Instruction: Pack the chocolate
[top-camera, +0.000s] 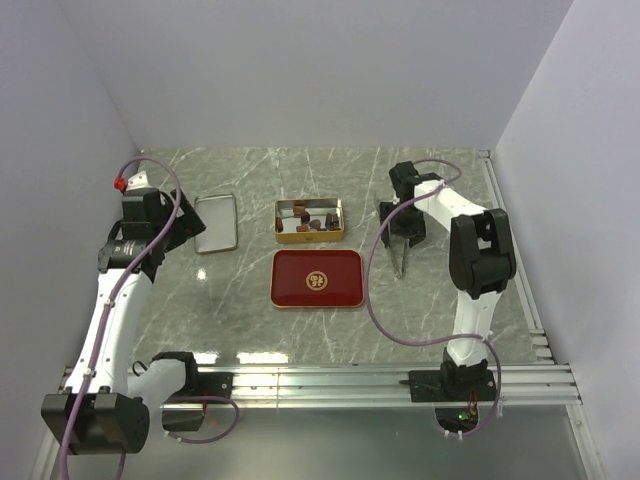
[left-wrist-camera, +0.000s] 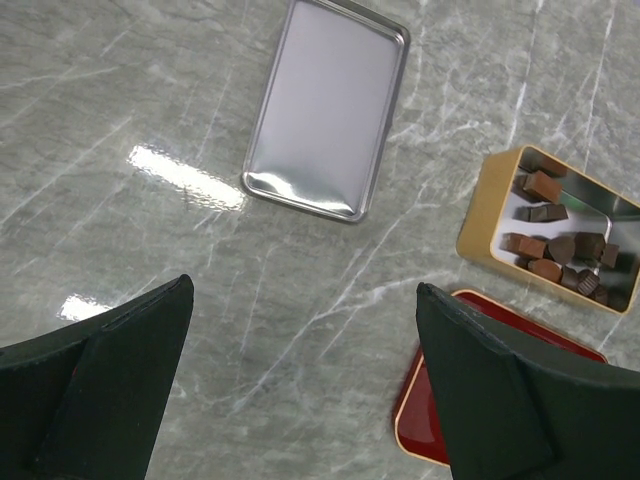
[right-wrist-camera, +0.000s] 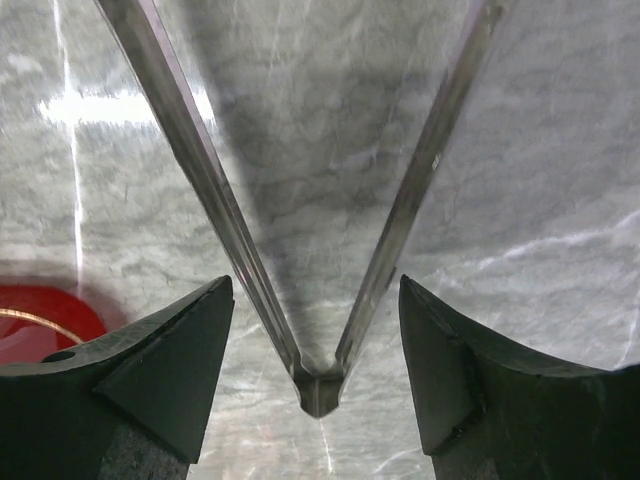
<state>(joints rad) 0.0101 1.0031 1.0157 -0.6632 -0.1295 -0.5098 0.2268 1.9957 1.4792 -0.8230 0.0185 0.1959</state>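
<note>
Several small brown chocolate pieces (top-camera: 314, 221) lie in an open gold tin (top-camera: 282, 222) at the table's middle; they also show in the left wrist view (left-wrist-camera: 560, 246). The red tray (top-camera: 317, 279) lies flat just in front of the tin. My left gripper (top-camera: 178, 233) is open and empty above bare table, left of the tin; in its own view (left-wrist-camera: 305, 290) nothing lies between the fingers. My right gripper (top-camera: 404, 230) is open over the metal tongs (top-camera: 399, 262). In the right wrist view the gripper (right-wrist-camera: 316, 285) straddles the tongs' hinged end (right-wrist-camera: 318, 390) without touching it.
A silver rectangular tray (top-camera: 215, 222) (left-wrist-camera: 330, 110) lies left of the tin, ahead of my left gripper. The gold tin's wall (left-wrist-camera: 478, 228) and the red tray's corner (left-wrist-camera: 420, 412) show at the right of the left wrist view. White walls close in the table.
</note>
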